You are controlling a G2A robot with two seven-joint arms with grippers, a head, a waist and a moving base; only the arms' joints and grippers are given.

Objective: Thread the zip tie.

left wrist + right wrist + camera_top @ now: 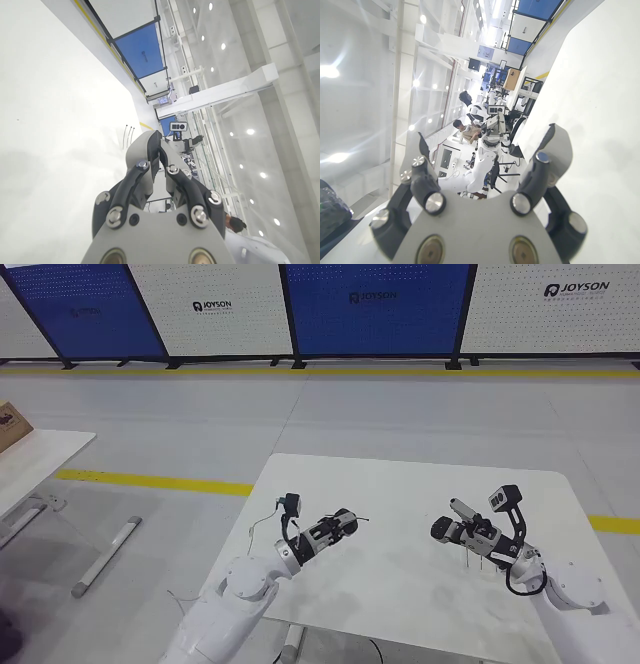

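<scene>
Hovering over the white rectangular table point(400, 479) with my left gripper point(159, 136) pinched closed and my right gripper point(486, 132) spread wide, nothing between its fingers.

From above, a thin dark strand point(360, 520) pokes out of my left gripper's tip toward the right one. I cannot tell whether it is a tie gripped there, since my left wrist view has the ribbed black rubber pads point(153, 150) pressed flat together with no gap. That wrist view also picks out three slim black plastic zip ties point(128, 136) lying side by side on the matte tabletop, beyond my left fingertips and not touching them, with their small heads at the far ends. My right wrist view gives smooth grey metal finger shells point(557, 150) on black links with bright round pivot pins.
</scene>
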